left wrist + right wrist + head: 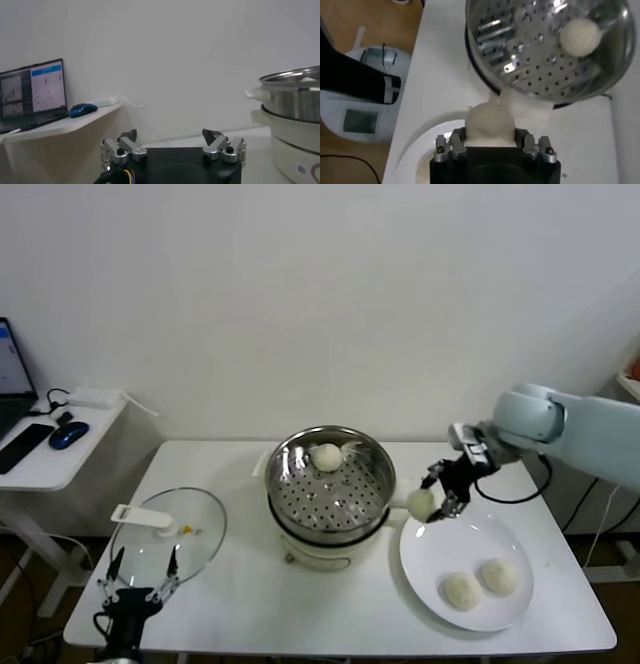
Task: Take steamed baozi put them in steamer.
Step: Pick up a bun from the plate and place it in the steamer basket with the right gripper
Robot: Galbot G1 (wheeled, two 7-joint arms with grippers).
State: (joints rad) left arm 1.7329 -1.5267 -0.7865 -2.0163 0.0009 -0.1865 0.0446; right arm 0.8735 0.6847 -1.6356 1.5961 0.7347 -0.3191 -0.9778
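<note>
Steamer holding one baozi, plate apparently two, right gripper jaws clamping another, left gripper released.

Cut-offs and hidden bits

Steamer cropped at the frame edge in the left wrist view; interior unseen there. Right gripper body hides the lower part of its held baozi. Beside the steamer, the plate is mostly cut off.
</note>
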